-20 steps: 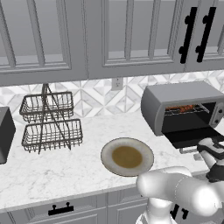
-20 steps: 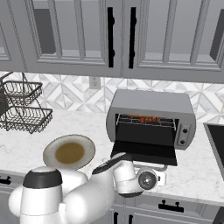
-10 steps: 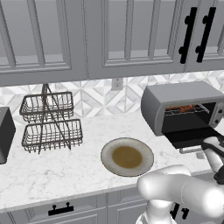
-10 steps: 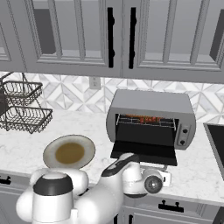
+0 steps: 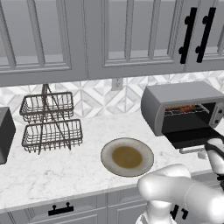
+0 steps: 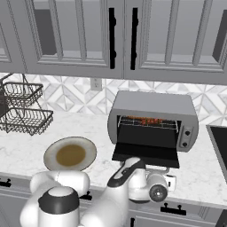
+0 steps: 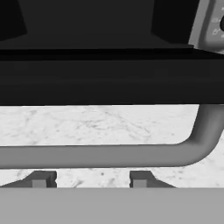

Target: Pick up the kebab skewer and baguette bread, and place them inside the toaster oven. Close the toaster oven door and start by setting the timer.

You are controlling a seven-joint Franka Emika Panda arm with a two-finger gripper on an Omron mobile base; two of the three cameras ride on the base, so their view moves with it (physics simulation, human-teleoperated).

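Looking from the left base view: oven [image 5: 183,107] sits at the counter's [image 5: 65,166] right end, door [image 5: 197,136] dropped flat and open toward the front edge. Skewer [image 5: 186,108] lies on the rack inside, reddish chunks just visible w/ something orange beside it, too small to sort out. Empty-looking plate [image 5: 127,157] w/ a brown centre sits left of the oven, well apart. A 2-tier wire basket [image 5: 50,121] stands farther left against the wall, a dark box [image 5: 5,133] at the far left edge. Arm's wrist is at the right edge, just in front of the door's handle; fingers can't be made out here.

Right base view: oven [image 6: 153,119] centre, door [image 6: 146,153] lying horizontal, skewer [image 6: 148,119] up on the rack at the top of the cavity. Wrist sits low, right below and touching-close to the door's front edge; fingertips hidden by the hand. Plate [image 6: 70,154] left, basket [image 6: 22,108] far left.

Hand view: gripper [image 7: 89,179] shows 2 tips at the bottom, apart w/ a gap, nothing between them, so part-spread and not grasping. Handle [image 7: 109,155] runs across just above the tips, bending up at right to the door [image 7: 109,78]. Marble counter [image 7: 96,124] shows between handle and door.
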